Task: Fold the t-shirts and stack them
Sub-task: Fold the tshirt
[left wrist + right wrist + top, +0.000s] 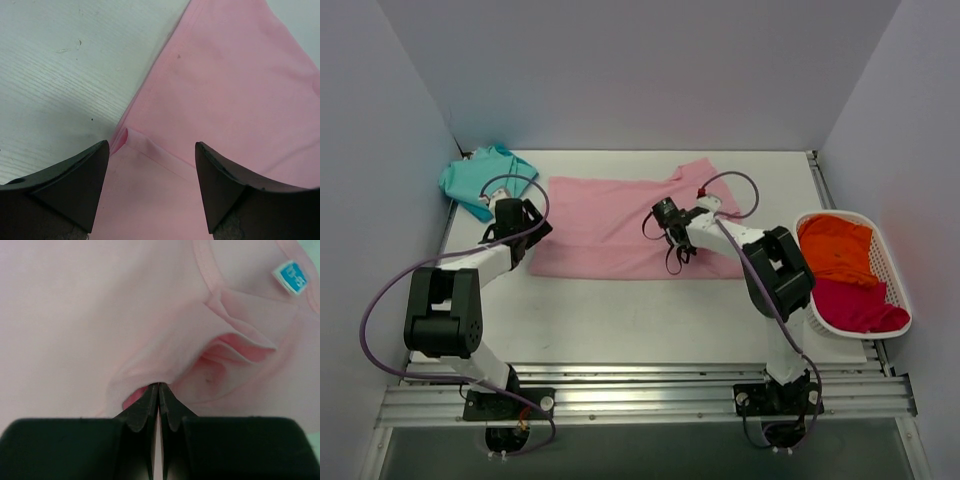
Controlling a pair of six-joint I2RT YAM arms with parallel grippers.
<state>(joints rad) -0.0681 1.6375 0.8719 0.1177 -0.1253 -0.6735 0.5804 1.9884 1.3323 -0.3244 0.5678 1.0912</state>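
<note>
— Where is the pink t-shirt (610,225) laid?

— It lies across the middle of the table (650,310) with its near side folded over. The teal t-shirt (480,180) is bunched at the far left corner, near the pink one's edge. The orange t-shirt (835,248) and the magenta t-shirt (855,305) are heaped together in the white basket (888,268) at the table's right edge.

— How is the left gripper (152,150) set?

— Its fingers are spread wide and held low over the pink cloth's left edge. A stitched hem is seen between them, with bare table beside it. Whether the cloth is touched cannot be told.

— And the right gripper (158,390)?

— Its fingers are pressed together, and a small raised ridge of the pink cloth is pinched at their tips, near the neckline. A blue label (291,276) is seen inside the collar.
</note>
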